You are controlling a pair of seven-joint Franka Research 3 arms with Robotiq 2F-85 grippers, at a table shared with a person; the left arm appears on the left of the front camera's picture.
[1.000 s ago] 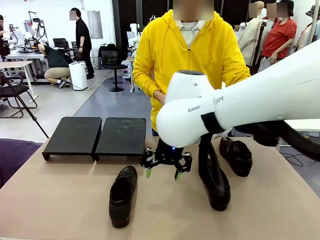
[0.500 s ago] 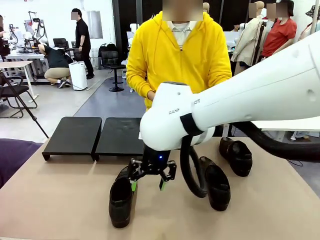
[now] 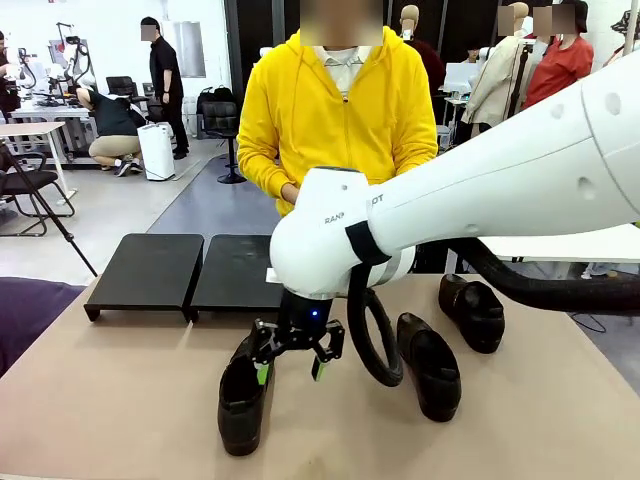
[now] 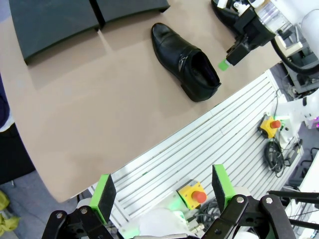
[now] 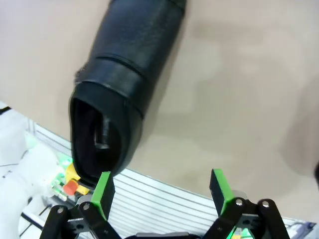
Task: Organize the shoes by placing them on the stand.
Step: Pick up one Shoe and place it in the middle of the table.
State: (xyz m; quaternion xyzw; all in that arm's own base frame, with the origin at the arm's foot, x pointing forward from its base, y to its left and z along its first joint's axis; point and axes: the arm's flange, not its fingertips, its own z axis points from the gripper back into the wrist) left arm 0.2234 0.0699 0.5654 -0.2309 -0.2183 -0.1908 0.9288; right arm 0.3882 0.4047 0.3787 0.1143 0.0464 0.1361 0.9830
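Right gripper [image 3: 289, 370], jaws wide and empty, is swinging from mid-frame toward lower left, arriving over the black loafer [image 3: 240, 405] lying there.

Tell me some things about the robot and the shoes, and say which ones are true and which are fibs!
1. A shoe sits on the stand. False: the shoes in view all lie on the table.
2. The right arm's jaws are open beside the leftmost shoe. True.
3. The person wears a yellow top. True.
4. The shoes are red. False: they are black.
5. The left arm's jaws grip a shoe. False: they are open and hold nothing.
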